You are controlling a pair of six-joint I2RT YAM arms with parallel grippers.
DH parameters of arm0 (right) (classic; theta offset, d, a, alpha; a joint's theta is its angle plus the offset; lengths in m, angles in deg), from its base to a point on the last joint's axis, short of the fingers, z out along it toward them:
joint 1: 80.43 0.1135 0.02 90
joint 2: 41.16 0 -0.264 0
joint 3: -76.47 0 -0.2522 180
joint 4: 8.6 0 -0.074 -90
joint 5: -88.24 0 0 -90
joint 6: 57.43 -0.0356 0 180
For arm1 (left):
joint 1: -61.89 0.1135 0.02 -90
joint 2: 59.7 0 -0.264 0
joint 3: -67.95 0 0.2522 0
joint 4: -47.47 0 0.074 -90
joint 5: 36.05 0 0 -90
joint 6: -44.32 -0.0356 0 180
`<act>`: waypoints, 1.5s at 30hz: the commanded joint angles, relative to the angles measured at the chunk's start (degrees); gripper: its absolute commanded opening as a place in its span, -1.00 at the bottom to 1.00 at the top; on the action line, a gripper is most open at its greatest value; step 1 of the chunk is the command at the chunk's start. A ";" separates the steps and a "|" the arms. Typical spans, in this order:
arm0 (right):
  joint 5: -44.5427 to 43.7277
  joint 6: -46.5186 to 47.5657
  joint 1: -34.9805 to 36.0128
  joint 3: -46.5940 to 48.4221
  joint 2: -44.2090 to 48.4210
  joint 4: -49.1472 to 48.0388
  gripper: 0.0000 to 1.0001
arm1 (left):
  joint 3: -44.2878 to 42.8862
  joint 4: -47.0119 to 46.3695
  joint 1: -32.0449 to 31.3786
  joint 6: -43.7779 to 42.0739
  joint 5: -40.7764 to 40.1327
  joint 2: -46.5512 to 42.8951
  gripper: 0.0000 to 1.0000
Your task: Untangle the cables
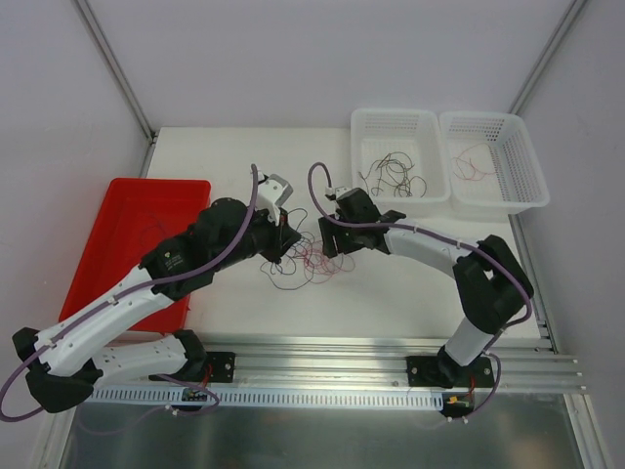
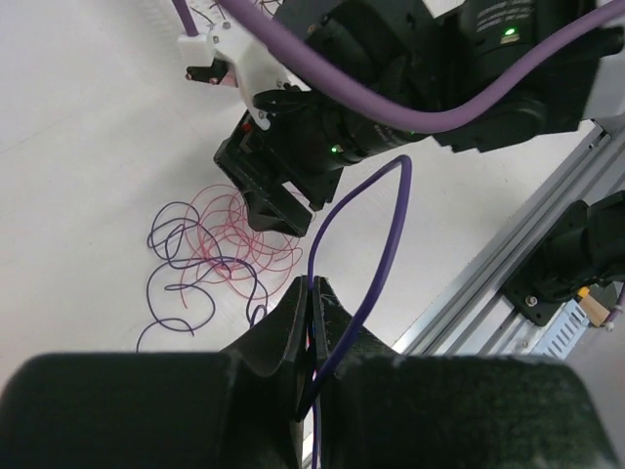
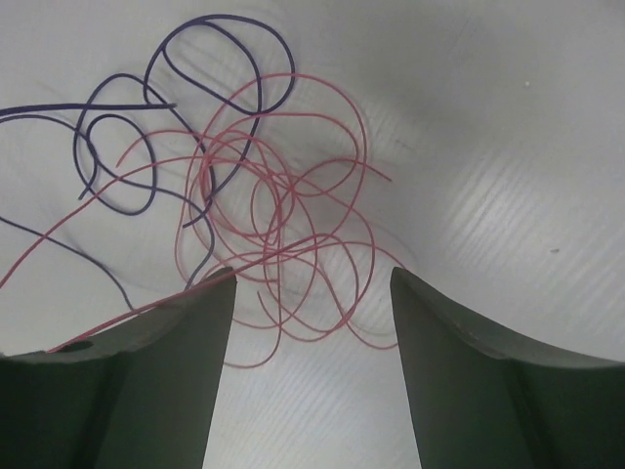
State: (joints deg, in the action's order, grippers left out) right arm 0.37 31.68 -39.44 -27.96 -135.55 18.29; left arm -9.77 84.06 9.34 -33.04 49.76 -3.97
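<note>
A tangle of thin pink cables (image 1: 317, 256) and purple cables (image 1: 280, 280) lies on the white table between my two grippers. My left gripper (image 2: 314, 285) is shut on a purple cable (image 2: 312, 256), which arches up from the jaws and falls back across the right finger. In the left wrist view, the pink loops (image 2: 234, 234) rest on the table just beyond it. My right gripper (image 3: 311, 283) hangs open low over the pink loops (image 3: 293, 225). One pink strand crosses its left fingertip (image 3: 200, 303). Purple curls (image 3: 127, 156) lie to the upper left.
Two white baskets stand at the back right: one (image 1: 363, 132) holds dark cables, the other (image 1: 527, 147) holds a reddish one. A red tray (image 1: 107, 220) sits at the left under my left arm. An aluminium rail (image 1: 322, 352) runs along the near edge.
</note>
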 commanded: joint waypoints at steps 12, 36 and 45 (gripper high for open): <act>3.06 -3.33 -6.62 -2.12 -1.69 -4.17 -0.99 | -10.29 3.44 -0.44 -2.45 -10.11 -3.17 -1.00; 0.58 -5.62 -45.56 -11.88 31.46 24.40 -0.99 | -44.92 7.58 18.45 -27.23 -54.53 9.22 -1.00; 5.07 -5.27 -45.30 -14.51 30.23 23.44 -0.99 | -33.03 8.11 19.60 -21.88 -48.03 7.04 -1.00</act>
State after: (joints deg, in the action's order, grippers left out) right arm 2.62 26.77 -84.84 -40.66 -104.84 40.98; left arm -49.35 91.60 28.61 -57.45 -1.16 5.01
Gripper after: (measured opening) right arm 0.015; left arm 0.011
